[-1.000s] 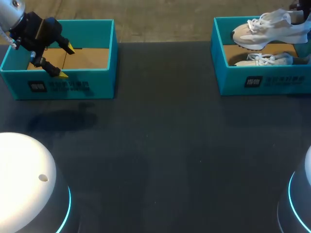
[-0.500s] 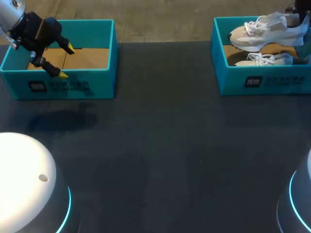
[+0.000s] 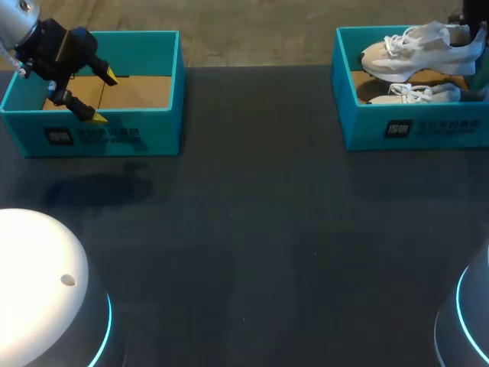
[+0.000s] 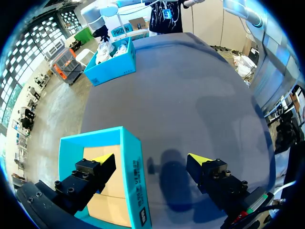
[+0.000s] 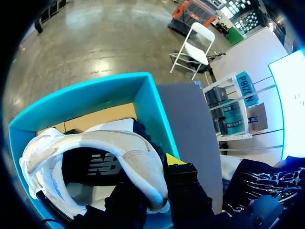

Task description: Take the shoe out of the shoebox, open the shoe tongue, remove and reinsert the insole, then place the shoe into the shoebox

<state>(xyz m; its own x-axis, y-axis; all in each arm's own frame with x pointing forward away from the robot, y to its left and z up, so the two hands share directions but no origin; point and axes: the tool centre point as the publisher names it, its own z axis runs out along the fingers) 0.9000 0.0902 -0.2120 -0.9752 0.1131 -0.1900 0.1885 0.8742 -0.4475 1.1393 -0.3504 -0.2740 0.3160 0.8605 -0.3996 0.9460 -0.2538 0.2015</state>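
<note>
Your right tool [image 5: 155, 177] is clamped on the white shoe [image 3: 412, 47] at its heel collar. The shoe hangs just above the right shoebox [image 3: 341, 92], over a second shoe [image 3: 416, 93] inside. Lift straight up so the sole clears the wall, then carry it over the table [image 3: 252, 229]. Your left tool [image 4: 151, 160] is spread wide and empty, straddling the left shoebox [image 3: 137, 34] wall. There are printed labels on both box fronts and a logo on the insole inside the shoe; not transcribed.

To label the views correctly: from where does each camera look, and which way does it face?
Head view: above and behind, facing down on the table; the left arm shows over the empty shoebox.
Left wrist view: on that arm's wrist, facing across the table toward the full shoebox; its open jaws straddle the empty shoebox's wall.
Right wrist view: on the other wrist, facing down into the full shoebox; its jaws grip the lifted shoe.
Shared: head and right wrist views both show that shoe.
</note>
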